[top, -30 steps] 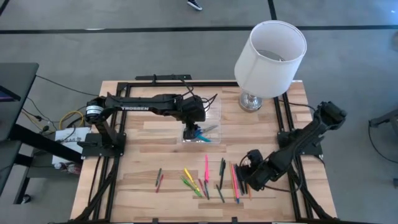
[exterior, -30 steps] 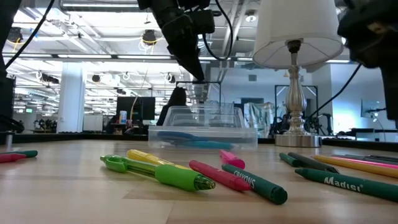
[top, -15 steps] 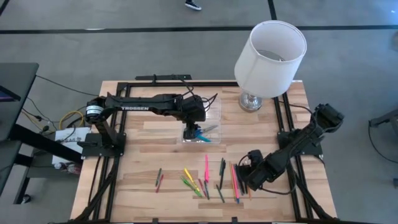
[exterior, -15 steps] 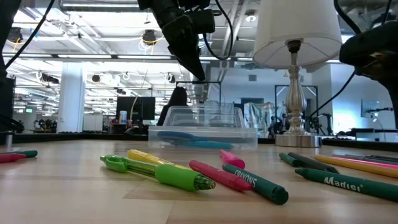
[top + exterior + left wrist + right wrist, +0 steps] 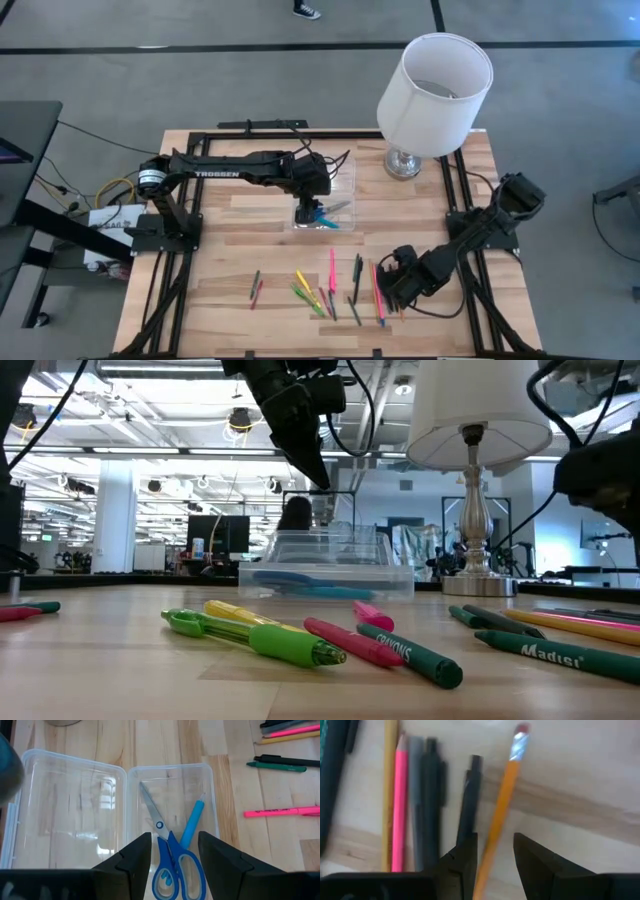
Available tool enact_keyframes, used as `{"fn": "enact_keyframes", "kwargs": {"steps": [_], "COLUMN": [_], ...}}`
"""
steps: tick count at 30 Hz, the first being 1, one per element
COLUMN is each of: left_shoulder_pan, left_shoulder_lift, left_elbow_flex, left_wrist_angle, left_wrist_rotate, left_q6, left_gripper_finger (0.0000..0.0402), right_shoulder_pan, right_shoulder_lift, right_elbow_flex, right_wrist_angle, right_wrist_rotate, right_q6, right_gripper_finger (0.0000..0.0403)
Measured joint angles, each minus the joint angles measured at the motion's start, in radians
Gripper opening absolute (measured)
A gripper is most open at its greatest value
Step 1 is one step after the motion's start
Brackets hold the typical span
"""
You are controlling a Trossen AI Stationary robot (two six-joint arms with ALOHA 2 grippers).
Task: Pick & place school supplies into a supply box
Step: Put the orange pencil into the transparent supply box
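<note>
The clear supply box (image 5: 326, 206) lies open at mid-table, its lid (image 5: 65, 815) flat beside it. In the box lie blue-handled scissors (image 5: 170, 857) and a blue pen (image 5: 193, 820). My left gripper (image 5: 174, 842) hangs open above the box and touches nothing. The other school supplies (image 5: 330, 285) lie in a row near the front edge. My right gripper (image 5: 392, 290) points down over the row's right end. It is open, with a finger on each side of an orange pencil (image 5: 502, 805), and a black pen (image 5: 468, 800) lies next to one finger.
A lamp with a white shade (image 5: 435, 80) on a chrome base (image 5: 404, 163) stands at the far right of the table. Green, yellow and pink pens (image 5: 270, 635) lie toward the near edge. Bare wood shows on the table's left side.
My right gripper has sunk toward the right end of the pen row, still open. The left arm and the box have kept still.
</note>
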Motion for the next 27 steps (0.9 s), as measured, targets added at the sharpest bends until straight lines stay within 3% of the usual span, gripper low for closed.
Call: {"fn": "enact_keyframes", "kwargs": {"steps": [16, 27], "left_shoulder_pan": [0.0, -0.001], "left_shoulder_lift": [0.0, 0.0], "left_elbow_flex": [0.0, 0.0], "left_wrist_angle": [-0.008, -0.018], "left_wrist_rotate": [0.0, 0.0], "left_q6": [-0.023, -0.031], "left_gripper_finger": [0.0158, 0.0158], "right_shoulder_pan": [-0.002, -0.002], "right_shoulder_lift": [0.016, 0.015], "right_elbow_flex": [0.003, 0.002], "right_wrist_angle": [-0.049, -0.057], "right_wrist_rotate": [-0.105, -0.145], "right_q6": [0.005, -0.021], "right_gripper_finger": [0.0112, 0.0025]}}
